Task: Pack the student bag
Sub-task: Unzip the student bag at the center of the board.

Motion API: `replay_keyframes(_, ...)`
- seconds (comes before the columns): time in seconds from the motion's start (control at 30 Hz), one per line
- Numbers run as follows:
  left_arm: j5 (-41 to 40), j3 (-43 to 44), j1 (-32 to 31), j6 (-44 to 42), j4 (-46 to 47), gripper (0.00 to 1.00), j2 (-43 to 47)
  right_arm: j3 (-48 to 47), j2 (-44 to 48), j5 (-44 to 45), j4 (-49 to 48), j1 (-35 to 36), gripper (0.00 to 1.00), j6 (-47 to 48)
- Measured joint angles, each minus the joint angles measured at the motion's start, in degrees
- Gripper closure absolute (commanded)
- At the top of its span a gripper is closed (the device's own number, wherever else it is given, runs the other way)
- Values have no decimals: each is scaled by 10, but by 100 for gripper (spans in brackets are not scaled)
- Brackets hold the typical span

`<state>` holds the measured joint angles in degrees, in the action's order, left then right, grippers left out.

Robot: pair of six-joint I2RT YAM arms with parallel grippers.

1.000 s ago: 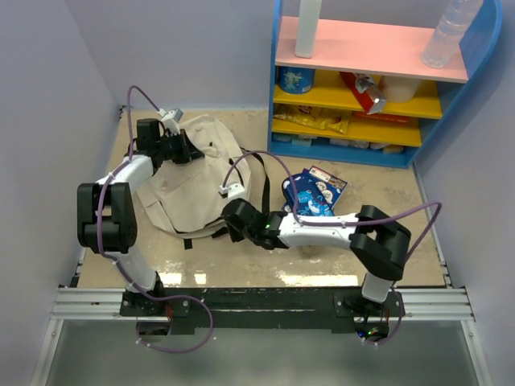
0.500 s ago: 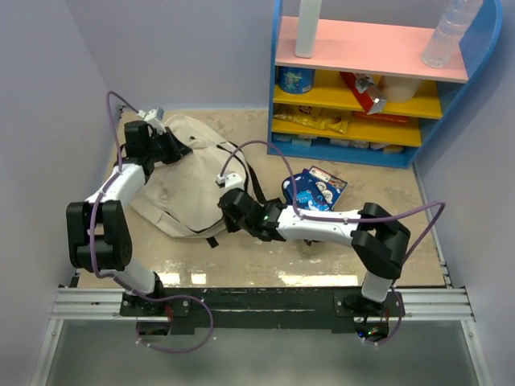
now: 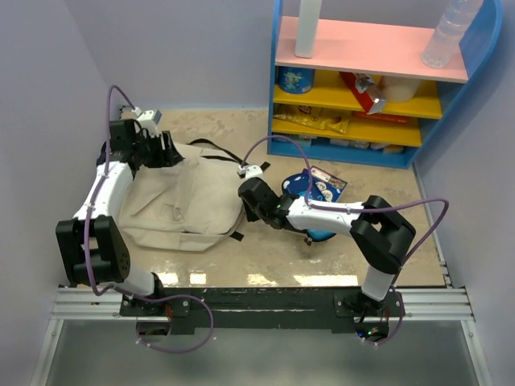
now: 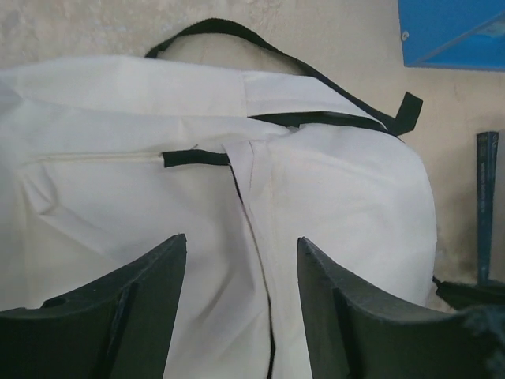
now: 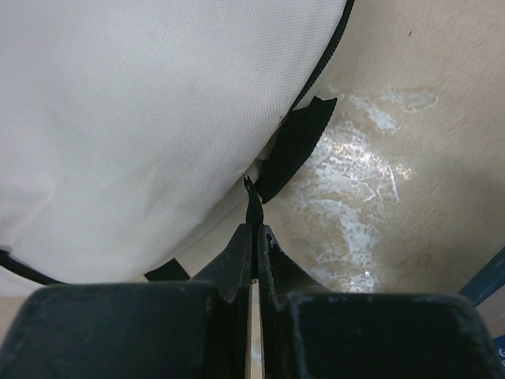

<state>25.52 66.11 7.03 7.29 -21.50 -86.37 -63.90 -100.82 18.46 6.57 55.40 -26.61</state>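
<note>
**Markings.** No brand or wording can be read on any item. The blue snack packet (image 3: 320,186) carries white print that is too small to read. The red carton (image 3: 360,88) on the upper yellow shelf of the shelf unit (image 3: 278,121) also shows no readable text.

**Student bag.** The student bag (image 3: 181,201) lies flat on the table (image 3: 265,257), in the left half, between the two grippers. It is cream canvas, soft and creased, with a rounded outline. In the left wrist view, a short black tab shows on the bag (image 4: 339,205). A black strap loop (image 4: 237,31) rests on the table past its far edge. The snack packet lies to the bag's right, beside the right arm.

**Left gripper.** The left gripper (image 3: 167,149) is at the far left corner of the bag. Its fingers (image 4: 150,300) are spread apart above the canvas with nothing between them.

**Right gripper.** The right gripper (image 3: 246,205) is at the bag's right edge. Its fingers (image 5: 237,260) are pressed together, pinching a thin black strip that projects from the edge of the bag (image 5: 142,118).
</note>
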Motion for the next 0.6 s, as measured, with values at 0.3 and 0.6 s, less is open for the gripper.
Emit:
replay_keyframes(0.3, 189, 26, -9, -222, 16, 29, 72, 14, -16, -12, -15, 0, 100, 3)
replay_keyframes(0.6, 338, 177, -120, -475, -83, 14, -191, 33, -1, -24, -49, 0, 100, 1)
